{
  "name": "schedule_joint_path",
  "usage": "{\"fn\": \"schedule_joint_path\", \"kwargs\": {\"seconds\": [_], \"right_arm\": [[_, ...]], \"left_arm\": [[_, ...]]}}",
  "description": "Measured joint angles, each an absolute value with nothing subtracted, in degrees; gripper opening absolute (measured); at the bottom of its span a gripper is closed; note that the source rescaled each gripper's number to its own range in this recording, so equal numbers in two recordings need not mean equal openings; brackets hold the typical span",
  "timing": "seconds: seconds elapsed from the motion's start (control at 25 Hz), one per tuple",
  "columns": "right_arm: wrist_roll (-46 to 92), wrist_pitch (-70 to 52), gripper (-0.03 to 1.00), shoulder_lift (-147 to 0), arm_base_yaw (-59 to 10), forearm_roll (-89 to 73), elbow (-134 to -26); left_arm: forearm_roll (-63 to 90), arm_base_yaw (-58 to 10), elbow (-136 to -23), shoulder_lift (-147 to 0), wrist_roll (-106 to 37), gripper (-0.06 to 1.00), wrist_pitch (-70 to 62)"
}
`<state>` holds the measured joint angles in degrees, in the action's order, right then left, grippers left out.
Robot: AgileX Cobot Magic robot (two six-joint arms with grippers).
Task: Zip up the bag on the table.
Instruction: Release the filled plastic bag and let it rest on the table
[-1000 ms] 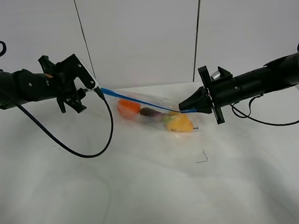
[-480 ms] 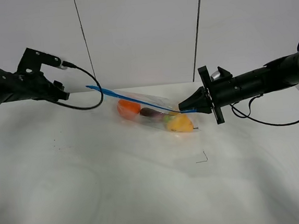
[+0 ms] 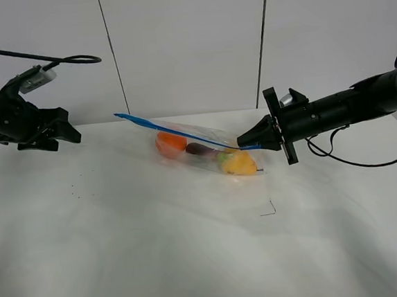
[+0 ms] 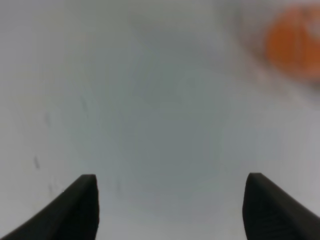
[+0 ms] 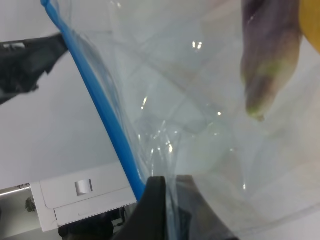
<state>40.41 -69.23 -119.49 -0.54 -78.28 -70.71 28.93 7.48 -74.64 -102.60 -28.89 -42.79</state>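
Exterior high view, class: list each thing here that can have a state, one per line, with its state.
bag: filled, resting on the table, one end gripped.
blue zipper strip: stretched straight, far end raised off the table; cannot tell whether it is sealed.
left gripper: open, empty, apart from the bag.
right gripper: shut on the bag at its zipper end.

High overview; wrist close-up on bag (image 5: 190,100)
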Motion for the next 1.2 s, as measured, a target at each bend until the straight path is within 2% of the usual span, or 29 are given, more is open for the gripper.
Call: {"fn": "schedule_joint_path", "kwargs": {"seconds": [0.2, 0.32, 0.52, 0.96, 1.2], "right_arm": [[40.41, -69.23, 0.00, -119.49, -0.54, -78.28, -70.71], [40.41, -69.23, 0.00, -119.49, -0.54, -78.28, -70.71], [40.41, -69.23, 0.00, -119.49, -0.54, -78.28, -70.71], [40.41, -69.23, 0.00, -119.49, -0.54, -78.28, -70.71], [40.41, -69.23, 0.00, -119.49, -0.54, -78.28, -70.71]], "left_arm": [[9.08, 3.98, -77.77, -102.60, -11.00, 0.81, -52.15], [1.66, 0.63, -78.15, -102.60, -5.68, 0.81, -55.30], [0.00, -2.29, -78.26, -102.60, -3.14, 0.81, -56.99], [-3.87, -0.56, -77.79, -101.72, 3.64, 0.81, -67.43], [-5.06, -0.56, -71.56, -92.34, 3.90, 0.81, -67.43]]}}
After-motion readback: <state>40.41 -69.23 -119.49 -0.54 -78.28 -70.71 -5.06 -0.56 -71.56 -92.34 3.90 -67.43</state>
